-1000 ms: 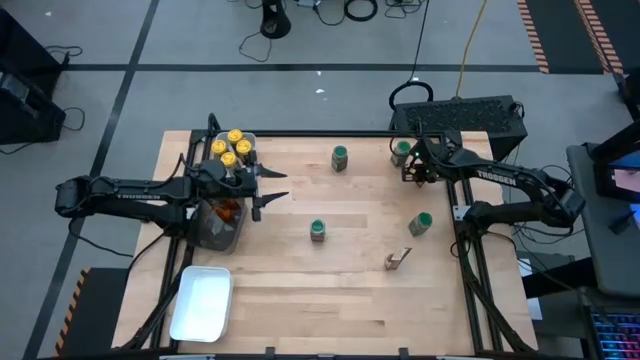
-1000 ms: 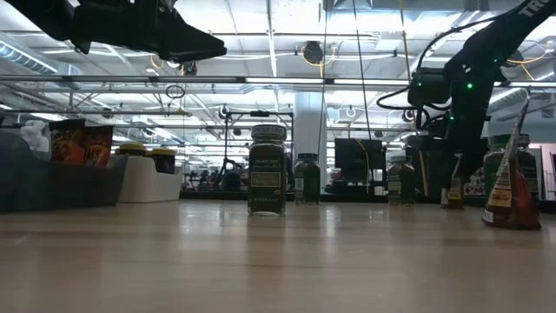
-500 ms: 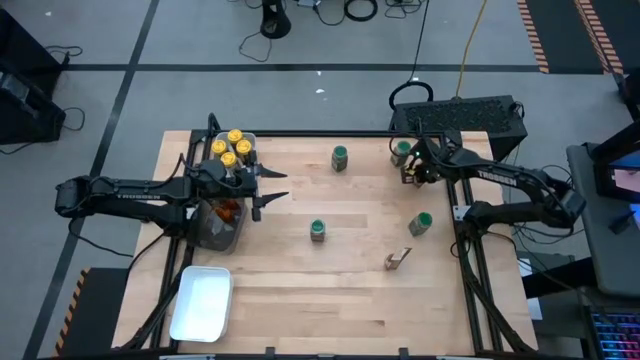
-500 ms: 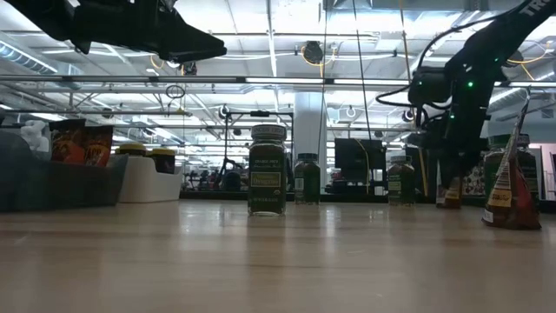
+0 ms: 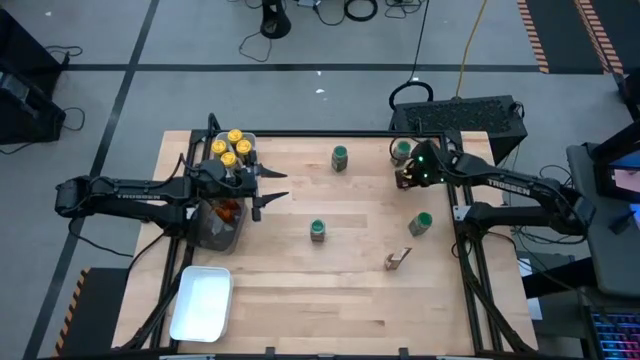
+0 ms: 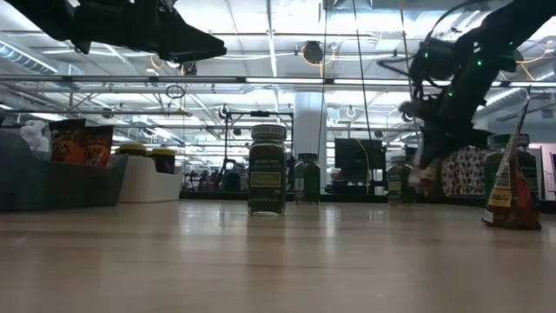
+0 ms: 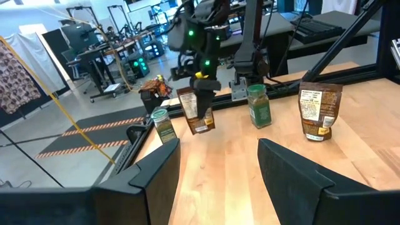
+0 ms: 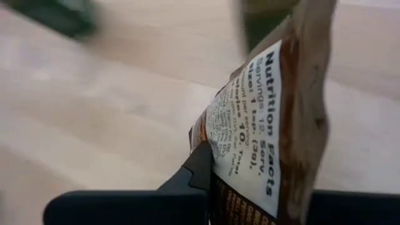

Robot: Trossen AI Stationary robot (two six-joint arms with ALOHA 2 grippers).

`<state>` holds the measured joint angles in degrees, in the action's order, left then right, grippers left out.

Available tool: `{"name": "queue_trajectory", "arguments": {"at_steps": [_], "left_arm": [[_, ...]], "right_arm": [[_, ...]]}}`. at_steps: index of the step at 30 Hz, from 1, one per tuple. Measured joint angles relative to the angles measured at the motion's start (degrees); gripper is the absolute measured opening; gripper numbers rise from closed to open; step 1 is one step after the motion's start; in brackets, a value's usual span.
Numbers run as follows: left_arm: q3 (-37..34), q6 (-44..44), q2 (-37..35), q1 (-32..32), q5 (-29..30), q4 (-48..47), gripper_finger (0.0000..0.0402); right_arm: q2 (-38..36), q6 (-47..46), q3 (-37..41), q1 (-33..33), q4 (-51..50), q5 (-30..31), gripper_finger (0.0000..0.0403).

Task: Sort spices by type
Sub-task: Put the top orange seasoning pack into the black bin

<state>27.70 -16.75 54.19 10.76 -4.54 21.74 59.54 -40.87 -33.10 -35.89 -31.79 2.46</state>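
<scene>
My right gripper (image 5: pixel 409 175) is shut on an orange-brown packet (image 7: pixel 195 111) above the table's far right part, beside a green-lidded jar (image 5: pixel 401 152). Three more green-lidded jars (image 5: pixel 340 157) (image 5: pixel 318 229) (image 5: pixel 420 222) stand on their bases on the wood. A second packet (image 5: pixel 397 260) stands on its bottom edge nearer the front. My left gripper (image 5: pixel 271 188) hovers open beside the trays at the left. Yellow-lidded jars (image 5: pixel 232 148) sit in a white tray, and packets (image 5: pixel 228 209) lie in the dark grey tray (image 5: pixel 215 232). My right gripper pinches the packet by its side edge (image 7: pixel 190 94) between the two fingers, coming from above and pointing down. The packet hangs from the fingers, slightly tilted, with its bottom edge (image 6: pixel 423 183) lifted clear of the table.
An empty white tray (image 5: pixel 202 302) lies at the near left corner. Bare wood (image 5: pixel 360 200) stretches between the jars in the table's middle. A black box (image 5: pixel 460 115) stands beyond the far right edge.
My right gripper has lifted the packet off the table, from resting on its bottom edge to hanging clear, and has carried it a little toward the table's left. The left arm has kept still.
</scene>
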Motion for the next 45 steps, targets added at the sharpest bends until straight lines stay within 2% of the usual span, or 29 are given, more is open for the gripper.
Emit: {"name": "queue_trajectory", "arguments": {"at_steps": [8,12,16,21,29,39,45], "left_arm": [[0.0,0.0,0.0,0.0,0.0,0.0,0.0219],[0.0,0.1,0.0,0.0,0.0,0.0,0.0219],[0.0,3.0,0.0,0.0,-0.3,0.1,0.0219],[0.0,11.3,2.6,0.0,-5.6,4.4,0.0219],[6.9,16.4,16.3,-0.8,-12.1,6.6,0.0219],[19.8,13.3,34.1,-3.1,-11.9,8.4,0.0219],[26.6,14.7,42.2,-3.0,-11.6,8.3,0.0219]], "right_arm": [[-0.3,3.1,0.0,9.2,18.6,-8.8,0.002],[-0.3,4.6,0.0,13.7,26.8,-11.0,0.002],[-0.3,6.4,0.0,17.9,30.1,-11.6,0.002],[0.8,10.2,0.0,22.8,30.9,-11.5,0.002],[8.2,14.5,0.0,28.5,34.8,-11.6,0.002],[14.6,16.4,0.0,33.3,41.1,-11.8,0.002],[15.5,20.1,-1.9,34.7,40.2,-11.8,0.002]]}}
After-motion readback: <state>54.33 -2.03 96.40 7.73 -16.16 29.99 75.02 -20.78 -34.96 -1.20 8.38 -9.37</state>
